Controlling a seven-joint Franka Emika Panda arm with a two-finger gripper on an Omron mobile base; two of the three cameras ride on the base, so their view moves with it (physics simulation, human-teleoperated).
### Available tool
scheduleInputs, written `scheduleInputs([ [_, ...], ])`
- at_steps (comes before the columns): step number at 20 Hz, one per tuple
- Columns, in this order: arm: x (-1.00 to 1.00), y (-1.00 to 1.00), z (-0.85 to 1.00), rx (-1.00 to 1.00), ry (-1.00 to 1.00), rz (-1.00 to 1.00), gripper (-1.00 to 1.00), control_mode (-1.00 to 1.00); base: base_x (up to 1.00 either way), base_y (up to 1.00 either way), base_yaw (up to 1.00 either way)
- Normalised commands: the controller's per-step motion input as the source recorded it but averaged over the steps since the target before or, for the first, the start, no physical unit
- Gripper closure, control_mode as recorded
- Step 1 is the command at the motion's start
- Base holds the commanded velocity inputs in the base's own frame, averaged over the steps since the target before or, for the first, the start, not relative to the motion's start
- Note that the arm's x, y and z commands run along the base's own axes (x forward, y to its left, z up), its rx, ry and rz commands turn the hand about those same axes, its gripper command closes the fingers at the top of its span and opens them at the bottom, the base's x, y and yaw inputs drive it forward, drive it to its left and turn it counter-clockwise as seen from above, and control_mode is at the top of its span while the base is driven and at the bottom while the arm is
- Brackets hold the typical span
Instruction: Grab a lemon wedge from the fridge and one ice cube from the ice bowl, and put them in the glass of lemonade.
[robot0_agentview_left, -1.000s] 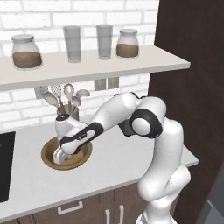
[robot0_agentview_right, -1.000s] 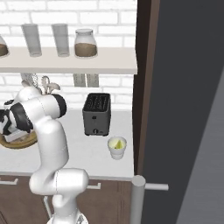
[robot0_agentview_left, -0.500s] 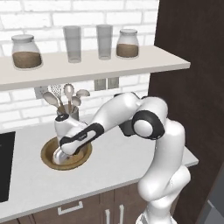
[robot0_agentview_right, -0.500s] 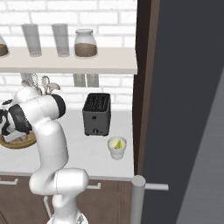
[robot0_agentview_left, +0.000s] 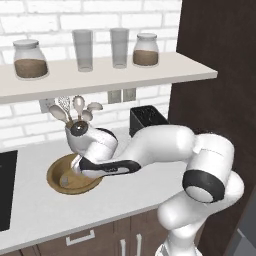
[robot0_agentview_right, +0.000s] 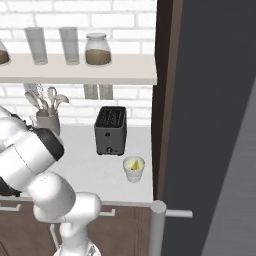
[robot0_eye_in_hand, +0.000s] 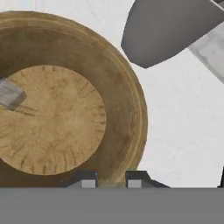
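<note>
Now that the gripper (robot0_eye_in_hand: 111, 180) has pinched nearly shut low over the ice bowl (robot0_agentview_left: 60, 187), w/ no cube visible betw. its tips, one grey cube (robot0_eye_in_hand: 10, 94) sits inside, grab prob. missed; glass of lemonade (robot0_agentview_right: 133, 168) waits by toaster (robot0_agentview_right: 111, 131).

Pale white speckled surface (robot0_agentview_right: 100, 172) here, with the boxy black toaster (robot0_agentview_right: 111, 131) as our marker. Left of it, against the brick wall, sits the grey utensil cup (robot0_agentview_right: 48, 123). Just in front and right stands the short whitish tumbler of lemonade (robot0_agentview_right: 133, 168). Further left and nearer the front edge rests the wide tan wooden bowl (robot0_agentview_left: 65, 178).
</note>
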Motion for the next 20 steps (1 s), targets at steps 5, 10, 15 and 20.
scheduleInputs([
  [5, -0.19, -1.00, 0.86, 0.00, -0.40, -0.11, 1.00, -1.00, 0.00, 0.00, 0.00],
  [10, -0.26, -1.00, 0.64, 0.00, -0.28, -0.14, 1.00, -1.00, 0.00, 0.00, 0.00],
  [15, -0.21, -1.00, 0.63, 0.04, -0.09, -0.21, 1.00, -1.00, 0.00, 0.00, 0.00],
  [20, -0.05, -1.00, 0.43, 0.14, 0.03, -0.32, 1.00, -1.00, 0.00, 0.00, 0.00],
])
